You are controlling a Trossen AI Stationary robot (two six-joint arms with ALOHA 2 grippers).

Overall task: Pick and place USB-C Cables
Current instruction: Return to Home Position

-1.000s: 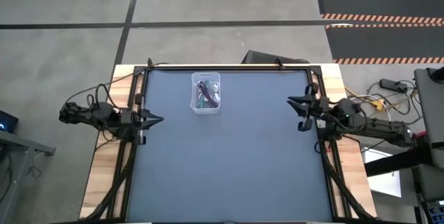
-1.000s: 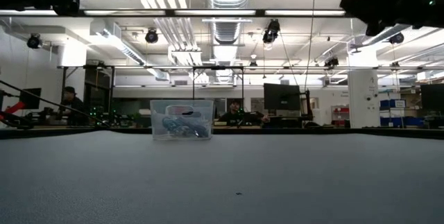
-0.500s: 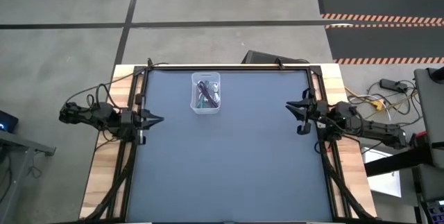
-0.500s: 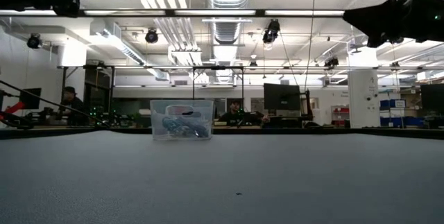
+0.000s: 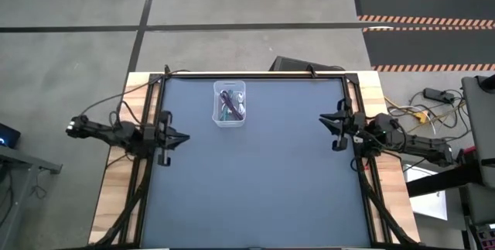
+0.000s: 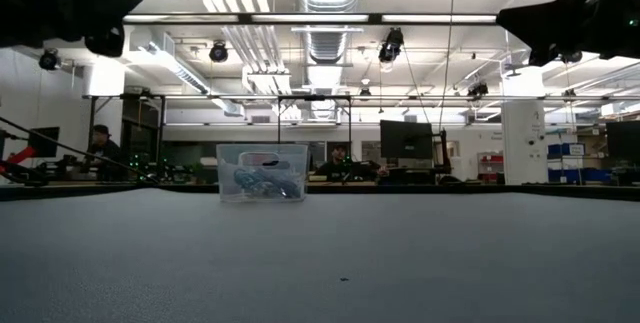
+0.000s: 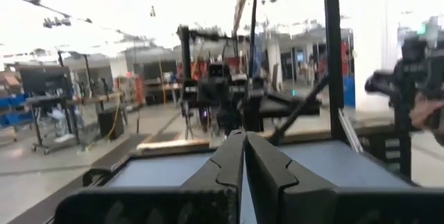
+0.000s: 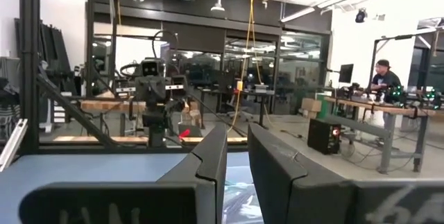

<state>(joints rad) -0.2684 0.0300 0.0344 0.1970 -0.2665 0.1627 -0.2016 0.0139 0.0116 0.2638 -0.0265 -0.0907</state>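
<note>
The USB-C cables (image 5: 230,107), purple, teal and white, lie bundled inside a small clear bin (image 5: 230,103) that stands on the mat near the table's far edge; in the low view the bin (image 6: 262,172) shows them as a pale tangle (image 6: 256,184). My left gripper (image 5: 186,136) hovers over the mat's left side, shut and empty, its fingers closed together in the left wrist view (image 7: 244,141). My right gripper (image 5: 321,118) hovers at the mat's right edge, empty, with a narrow gap between its fingers (image 8: 237,132). Both are well clear of the bin.
A dark grey mat (image 5: 255,188) covers the table inside a black frame (image 5: 255,74). Black wires trail from both arms along the wooden side strips (image 5: 116,196). The room beyond the far edge holds desks, monitors and people.
My left gripper has moved from the mat's left edge a short way toward the table's right edge and has rolled about its own axis. The bin and the cables have stayed where they were.
</note>
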